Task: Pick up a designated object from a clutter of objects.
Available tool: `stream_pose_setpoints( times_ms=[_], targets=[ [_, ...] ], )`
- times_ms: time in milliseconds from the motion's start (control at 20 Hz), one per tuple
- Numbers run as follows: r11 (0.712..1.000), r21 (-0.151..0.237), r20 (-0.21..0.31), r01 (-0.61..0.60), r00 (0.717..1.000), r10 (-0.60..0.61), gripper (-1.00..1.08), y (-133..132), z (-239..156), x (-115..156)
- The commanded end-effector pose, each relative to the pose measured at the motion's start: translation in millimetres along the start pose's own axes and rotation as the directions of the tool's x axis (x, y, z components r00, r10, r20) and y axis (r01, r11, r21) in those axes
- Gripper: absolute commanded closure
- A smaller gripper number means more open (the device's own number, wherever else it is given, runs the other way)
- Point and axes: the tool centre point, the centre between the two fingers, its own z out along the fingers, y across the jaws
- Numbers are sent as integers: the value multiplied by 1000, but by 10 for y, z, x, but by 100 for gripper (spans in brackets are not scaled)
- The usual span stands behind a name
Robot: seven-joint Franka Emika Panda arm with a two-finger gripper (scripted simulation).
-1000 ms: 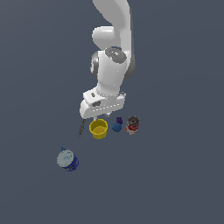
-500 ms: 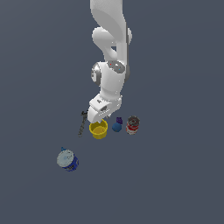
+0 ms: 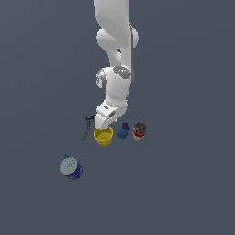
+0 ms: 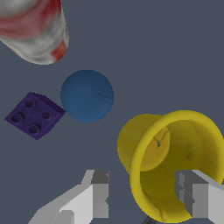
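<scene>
Jaws open, straddling the yellow cup's (image 4: 175, 162) near wall, one finger inside — squeeze and lift yet to come.

Exterior view: arm's upper links run off the top edge. The gripper (image 3: 103, 124) fingertips are hidden behind the hand body and the yellow cup (image 3: 103, 137) rim, so jaw spread unreadable there. Wrench (image 3: 86, 129) and purple piece (image 3: 125, 125) too small for detail.

Wrist view: red-and-white can (image 4: 34, 27) cut off at the upper left corner. Both fingers (image 4: 99, 193) clipped by the bottom edge. Cup's lower rim is also cropped.
</scene>
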Motion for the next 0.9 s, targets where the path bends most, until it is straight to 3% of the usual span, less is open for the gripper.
stream_pose_setpoints(
  times_ms=[0,750,800,850],
  targets=[
    [1000,0,0,0,1000,0,-20,2,1,0],
    [1000,-1,-2,5,1000,-5,-20,-8,305,-1],
    [1000,-1,-2,5,1000,-5,108,-8,305,-1],
    [1000,-1,-2,5,1000,-5,108,-8,305,-1]
  ],
)
